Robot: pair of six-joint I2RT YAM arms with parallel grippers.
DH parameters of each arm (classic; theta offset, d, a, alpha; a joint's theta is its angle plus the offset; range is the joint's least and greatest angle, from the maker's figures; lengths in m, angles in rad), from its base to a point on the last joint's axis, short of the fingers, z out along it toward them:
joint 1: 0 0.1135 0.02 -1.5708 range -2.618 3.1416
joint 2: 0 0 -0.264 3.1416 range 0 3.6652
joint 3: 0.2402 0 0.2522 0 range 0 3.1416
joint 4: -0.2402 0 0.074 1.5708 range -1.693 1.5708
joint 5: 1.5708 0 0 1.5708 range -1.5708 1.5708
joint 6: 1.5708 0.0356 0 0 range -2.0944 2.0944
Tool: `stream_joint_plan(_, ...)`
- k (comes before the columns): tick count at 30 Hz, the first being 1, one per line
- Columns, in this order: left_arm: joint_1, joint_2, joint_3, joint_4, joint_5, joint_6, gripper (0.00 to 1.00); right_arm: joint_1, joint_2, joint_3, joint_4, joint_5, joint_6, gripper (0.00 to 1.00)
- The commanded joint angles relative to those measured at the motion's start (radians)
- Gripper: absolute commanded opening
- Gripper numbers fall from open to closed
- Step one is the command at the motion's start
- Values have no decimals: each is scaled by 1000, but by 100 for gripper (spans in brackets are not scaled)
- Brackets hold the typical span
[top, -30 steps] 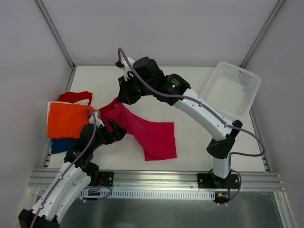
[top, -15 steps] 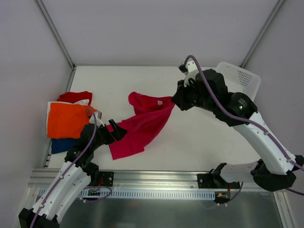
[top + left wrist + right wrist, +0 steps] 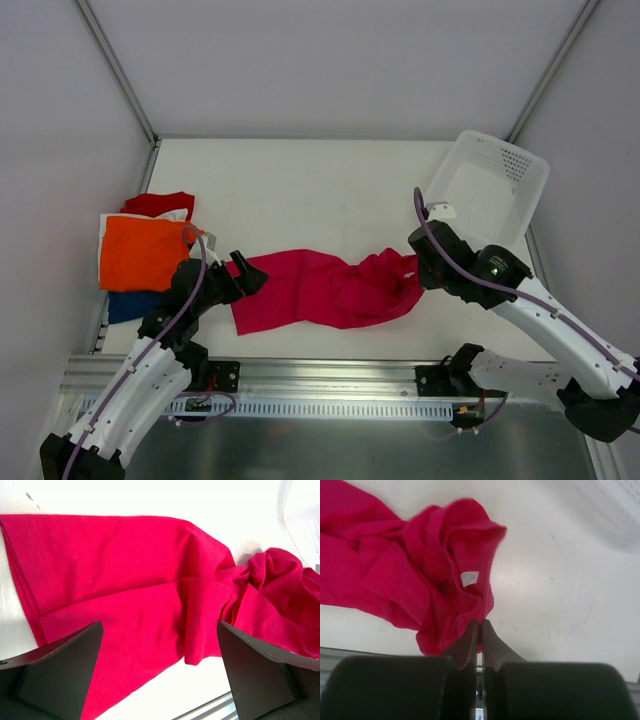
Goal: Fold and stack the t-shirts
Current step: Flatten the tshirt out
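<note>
Far left of bench (image 3: 300,180): orange shirt (image 3: 140,252) lies flat and squared on top of others. White shirt (image 3: 104,222) edge shows round it, red shirt (image 3: 160,203) pokes out behind, blue shirt (image 3: 126,306) at near side. Pink shirt (image 3: 320,288) is just right of these, strung out left-right across bench front-centre. Its left half is flat w/ a fold along it and hem visible; right end is bunched in a wad, collar tag (image 3: 469,578) facing up. Left arm (image 3: 150,370) is low, reaching fwd from base. Left claw (image 3: 245,272) is over pink shirt's left end, fingers spread wide, gripping nothing. Right arm (image 3: 545,310) is bent low, elbow out right. Right claw (image 3: 416,266) is at bunched end, fingers pressed together on a pinch of pink cloth. Basket (image 3: 490,190) sits in back right corner, behind right arm, apart from pink shirt.
</note>
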Motion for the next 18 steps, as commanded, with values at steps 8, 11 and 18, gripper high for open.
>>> stream_joint_plan(8, -11, 65, 0, 40, -72, 17, 99, 11, -77, -151, -301, 203, 328, 1)
stream_joint_plan(11, -18, 170, 26, 43, -131, 11, 98, 20, -92, -128, -419, 257, 405, 6)
stream_joint_plan(18, -110, 412, 118, 48, -300, -4, 95, 41, -144, -123, -539, 311, 508, 97)
